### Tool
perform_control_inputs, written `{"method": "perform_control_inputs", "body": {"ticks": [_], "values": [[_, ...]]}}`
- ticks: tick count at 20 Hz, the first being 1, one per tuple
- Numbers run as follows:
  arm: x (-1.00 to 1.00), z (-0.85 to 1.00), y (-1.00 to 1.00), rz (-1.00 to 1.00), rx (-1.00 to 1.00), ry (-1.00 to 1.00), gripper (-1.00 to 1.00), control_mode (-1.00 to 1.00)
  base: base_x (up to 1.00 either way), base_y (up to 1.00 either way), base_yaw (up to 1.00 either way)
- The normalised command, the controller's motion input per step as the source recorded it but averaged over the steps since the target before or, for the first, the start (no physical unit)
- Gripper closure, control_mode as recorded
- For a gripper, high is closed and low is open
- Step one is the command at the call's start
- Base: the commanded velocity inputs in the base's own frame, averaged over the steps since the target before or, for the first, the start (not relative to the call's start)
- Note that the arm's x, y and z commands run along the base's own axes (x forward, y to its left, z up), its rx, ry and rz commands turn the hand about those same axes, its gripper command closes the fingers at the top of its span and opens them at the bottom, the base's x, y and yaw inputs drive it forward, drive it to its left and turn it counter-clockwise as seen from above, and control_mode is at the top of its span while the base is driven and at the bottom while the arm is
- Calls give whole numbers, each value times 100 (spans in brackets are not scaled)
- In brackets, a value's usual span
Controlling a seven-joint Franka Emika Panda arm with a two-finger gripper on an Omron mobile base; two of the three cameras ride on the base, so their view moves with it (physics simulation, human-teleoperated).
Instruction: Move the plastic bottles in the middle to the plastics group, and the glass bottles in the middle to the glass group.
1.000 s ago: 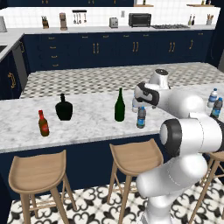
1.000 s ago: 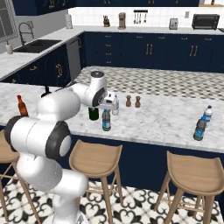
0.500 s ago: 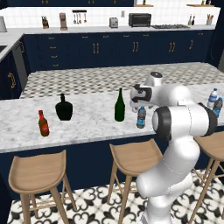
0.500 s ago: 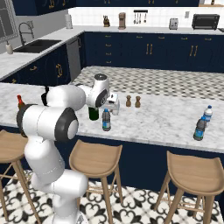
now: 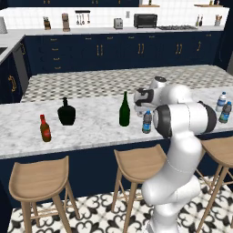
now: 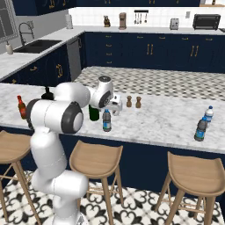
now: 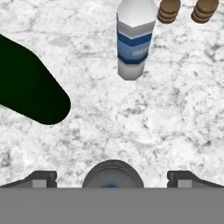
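The gripper (image 7: pixel 112 177) is seen spread wide and empty above the marble counter (image 5: pixel 91 120). A blue-labelled water bottle (image 7: pixel 133 41), no lettering legible, stands ahead beside the green wine bottle (image 5: pixel 124 109); another (image 5: pixel 147 122) stands at the counter's front edge.

No legible text or labels

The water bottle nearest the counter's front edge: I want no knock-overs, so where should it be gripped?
Grip the water bottle around its cap and neck, coming straight down from above. It stands upright, and the open end effector hovers over its cap, with the green wine bottle close alongside.
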Motion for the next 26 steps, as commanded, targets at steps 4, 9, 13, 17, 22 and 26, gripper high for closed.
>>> {"method": "perform_control_inputs", "body": {"ticks": [4,9,13,17,22,26], "values": [[8,-11,0,0,0,0,-100,-100,0,0,0],[-3,0,0,0,0,0,-100,-100,0,0,0],[-7,0,0,0,0,0,-100,-100,0,0,0],[-19,0,0,0,0,0,-100,-100,0,0,0],[-16,0,0,0,0,0,-100,-100,0,0,0],[0,0,0,0,0,0,-100,-100,0,0,0]]}}
